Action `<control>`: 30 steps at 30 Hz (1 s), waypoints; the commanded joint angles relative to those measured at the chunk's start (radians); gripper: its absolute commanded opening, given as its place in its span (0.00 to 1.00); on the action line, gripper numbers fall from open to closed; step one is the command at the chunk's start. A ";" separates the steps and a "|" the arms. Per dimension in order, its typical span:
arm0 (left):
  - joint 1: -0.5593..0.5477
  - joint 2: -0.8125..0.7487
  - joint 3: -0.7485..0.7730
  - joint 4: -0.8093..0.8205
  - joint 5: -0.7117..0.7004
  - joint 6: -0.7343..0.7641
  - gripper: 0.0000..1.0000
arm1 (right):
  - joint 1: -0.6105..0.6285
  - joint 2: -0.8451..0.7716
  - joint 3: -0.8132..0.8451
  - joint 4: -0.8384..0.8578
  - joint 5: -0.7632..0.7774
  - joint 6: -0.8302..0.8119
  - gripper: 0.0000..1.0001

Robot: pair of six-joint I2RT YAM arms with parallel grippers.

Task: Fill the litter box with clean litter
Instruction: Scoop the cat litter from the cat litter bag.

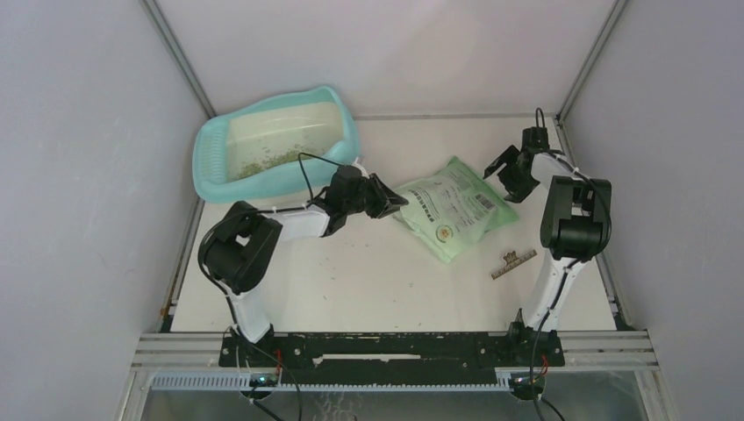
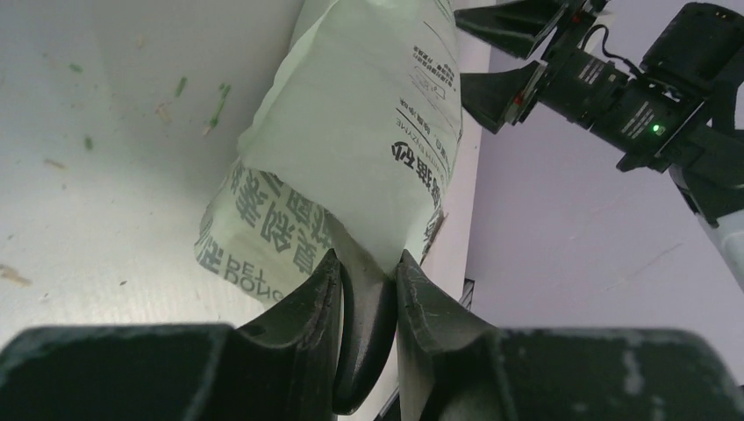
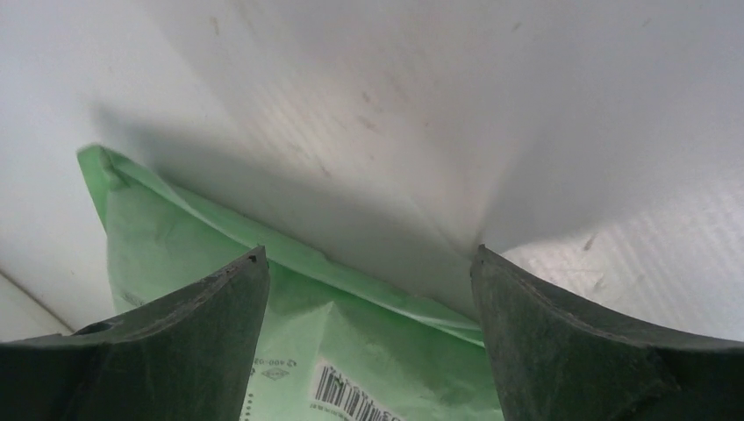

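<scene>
A: Litter box: where is it, and what's in it?
B: Litter box (image 1: 272, 184) on the table (image 1: 368, 272), just beyond and to the left of the left gripper (image 1: 395, 200). Thin scatter of litter (image 1: 272, 160) along the box's near side. Most of the pale floor shows bare.
A: So partly filled?
B: Barely, by my reading. A first sprinkle at most. The bulk of the fill is left to do.
A: Source of the litter?
B: Presumably the green printed bag (image 1: 452, 210), lying on the table between the two grippers, its left end held up. Looks fairly full, though I cannot see inside.
A: Left gripper?
B: Clamped on the bag's corner nearest the box. Wrist view shows a fold of the film pinched between the fingers, with the bag running away ahead of them.
A: Right gripper?
B: Right gripper (image 1: 507, 175) spread wide, nothing between the fingers. It hovers by the bag's far right corner. Its wrist view shows the bag's green edge just below and ahead, not touched.
A: Bag open or sealed?
B: Cannot tell. No view shows the mouth.
A: What remains, then?
B: Judgement: a second grip on the bag, lift the whole of it, carry it left over the box, tip, and pour until the floor is covered. None of that is under way. A few stray green flecks lie on the table beside the left fingers.
</scene>
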 commanded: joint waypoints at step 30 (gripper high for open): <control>-0.054 0.294 0.040 1.016 0.097 -0.324 0.15 | 0.094 -0.325 -0.230 0.034 -0.023 -0.057 0.91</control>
